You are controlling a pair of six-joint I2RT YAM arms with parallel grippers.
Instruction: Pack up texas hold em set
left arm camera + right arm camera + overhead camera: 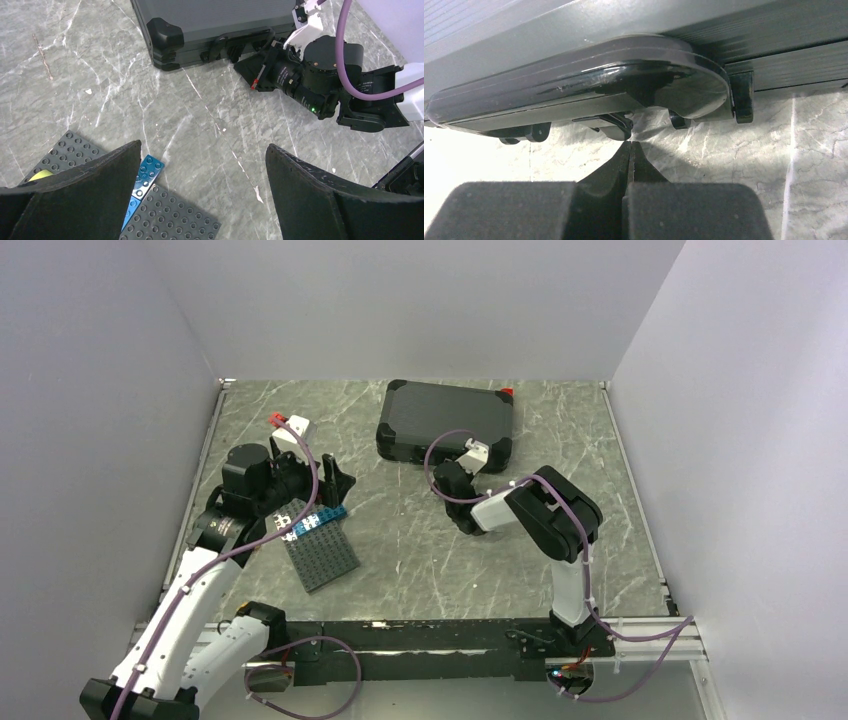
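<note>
Hard case (447,420) looks rigid, prob heavy; take it by handle (574,95) — right hand (630,150) pressed together just beside it, left hand (202,150) spread

Marble table (420,535): black case (445,418), studded plate (322,556)

We see bare bench (430,550) between arms, free passage. Closed case (445,420) blocks far centre. Right tool (629,146), tips pressed together, right at case handle (574,85); only narrow gap under handle. Building plate (318,548) with blue bricks (320,520) below left tool (202,150), spread wide. Right arm (545,515) crowds case's near side. Walls (100,390) hem three sides.
</note>
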